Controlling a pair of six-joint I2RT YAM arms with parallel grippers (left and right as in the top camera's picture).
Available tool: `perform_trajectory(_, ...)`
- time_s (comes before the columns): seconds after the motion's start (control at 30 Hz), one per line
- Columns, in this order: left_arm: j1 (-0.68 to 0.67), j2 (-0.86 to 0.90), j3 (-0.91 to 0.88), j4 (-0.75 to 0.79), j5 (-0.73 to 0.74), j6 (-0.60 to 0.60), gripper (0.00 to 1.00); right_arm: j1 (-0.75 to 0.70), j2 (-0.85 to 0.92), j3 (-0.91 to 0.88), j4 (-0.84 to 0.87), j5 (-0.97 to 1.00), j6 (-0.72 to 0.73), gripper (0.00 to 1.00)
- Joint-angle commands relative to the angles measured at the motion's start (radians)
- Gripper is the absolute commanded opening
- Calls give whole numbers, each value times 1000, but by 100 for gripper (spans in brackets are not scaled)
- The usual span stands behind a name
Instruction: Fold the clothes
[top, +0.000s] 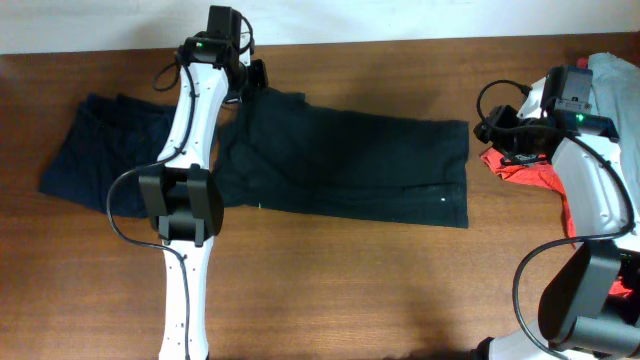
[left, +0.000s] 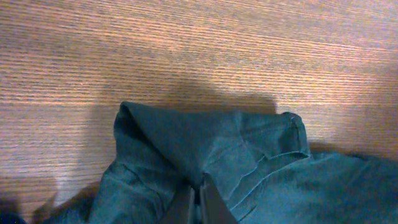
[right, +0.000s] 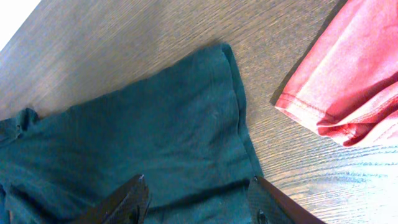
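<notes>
A very dark short-sleeved T-shirt (top: 360, 160) lies spread across the middle of the table, with a small white mark (top: 443, 198) near its right hem. My left gripper (top: 255, 78) is at the shirt's far left edge. In the left wrist view it (left: 200, 182) is shut on a pinch of the dark fabric (left: 249, 155), which rises in a peak towards the jaws. My right gripper (top: 487, 135) hovers at the shirt's right edge. In the right wrist view it (right: 199, 186) stands open above the cloth (right: 143, 130), holding nothing.
A dark navy garment (top: 95, 155) lies bunched left of the left arm. A red garment (top: 525, 170) (right: 354, 74) and a light grey-blue one (top: 615, 75) sit at the right edge under the right arm. Bare wood (top: 350, 290) runs along the front.
</notes>
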Motion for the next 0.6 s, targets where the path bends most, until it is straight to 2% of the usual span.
perform_trajectory(0.0,3,4,16,-1,-8,15,9,6,6,15,0,10,-10,57)
perform_trajectory(0.17,3,4,16,0,-8,15,0,6,6,15,-1,10,-10,57)
perform_trajectory(0.43,4,3,42,-7,14,15,0,6,7,15,13,10,-12,57)
perform_trajectory(0.57,3,3,114,-55,49,14,0,6,29,15,50,9,-70,57)
